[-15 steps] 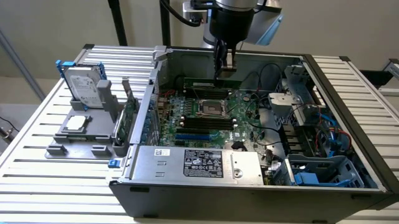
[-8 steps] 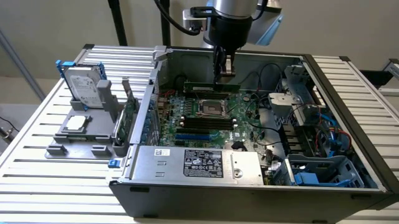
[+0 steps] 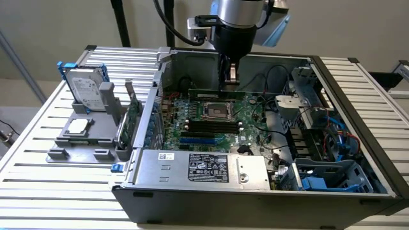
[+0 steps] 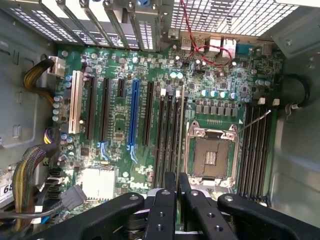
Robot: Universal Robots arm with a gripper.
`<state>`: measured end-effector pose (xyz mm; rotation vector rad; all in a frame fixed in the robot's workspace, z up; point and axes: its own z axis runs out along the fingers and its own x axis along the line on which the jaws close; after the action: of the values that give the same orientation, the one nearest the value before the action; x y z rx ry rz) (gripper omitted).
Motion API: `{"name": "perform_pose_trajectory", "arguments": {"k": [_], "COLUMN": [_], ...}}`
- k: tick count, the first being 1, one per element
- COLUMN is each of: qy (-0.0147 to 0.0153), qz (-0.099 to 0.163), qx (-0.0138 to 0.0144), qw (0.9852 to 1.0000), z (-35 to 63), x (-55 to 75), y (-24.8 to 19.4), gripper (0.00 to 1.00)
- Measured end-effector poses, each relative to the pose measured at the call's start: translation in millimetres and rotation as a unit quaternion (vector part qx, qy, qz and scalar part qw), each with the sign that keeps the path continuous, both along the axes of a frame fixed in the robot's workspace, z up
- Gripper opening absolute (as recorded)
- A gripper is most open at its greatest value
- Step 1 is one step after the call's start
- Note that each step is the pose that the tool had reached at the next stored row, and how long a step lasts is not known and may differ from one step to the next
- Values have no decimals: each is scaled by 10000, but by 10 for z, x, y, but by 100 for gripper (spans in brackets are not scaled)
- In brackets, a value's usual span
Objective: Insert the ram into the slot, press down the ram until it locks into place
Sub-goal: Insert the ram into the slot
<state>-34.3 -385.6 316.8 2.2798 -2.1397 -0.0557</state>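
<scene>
ram (image 3: pixel 208 94): gripped by its top edge, level, hanging over the board inside the case (image 3: pixel 255 201); not seated
gripper (image 3: pixel 230 84): jaws narrow, clamped on the ram
slot (image 3: pixel 211 126): black, empty, just near of the CPU socket (image 3: pixel 215 111)
step: likely aligning; insertion not begun
need: ram parallel and centred over slot before pressing
counter (image 3: pixel 38 143): slatted metal; plain wall behind

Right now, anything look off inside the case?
Nothing spilled or broken. One oddity: the socket lever is unlatched, a thin wire slanting across the slots beside the empty socket. The hand grips the ram, which looks straight, not askew.
</scene>
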Motion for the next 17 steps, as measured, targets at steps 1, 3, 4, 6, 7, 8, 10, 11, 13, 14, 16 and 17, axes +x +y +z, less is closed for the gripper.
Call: {"name": "perform_pose_trajectory", "arguments": {"k": [1,3,4,6,7,8,10,11,13,14,16,17], "qy": [0,0,0,0,0,0,0,0,0,0,0,0], "qz": [0,-1,-1,0,0,0,0,0,0,0,0,0], "qx": [0,0,0,0,0,-1,0,0,0,0,0,0], "qw": [10000,10000,10000,10000,10000,10000,10000,10000,10000,10000,10000,10000], "z": [-18,-54,-73,-109,-128,-145,-182,-200,-236,-255,-291,-310], "x": [0,-1,0,0,0,0,0,0,1,1,1,2], "y": [0,-4,-7,-15,-19,-25,-38,-46,-64,-75,-95,-104], "gripper": [13,13,13,13,13,13,13,13,13,13,13,13]}}
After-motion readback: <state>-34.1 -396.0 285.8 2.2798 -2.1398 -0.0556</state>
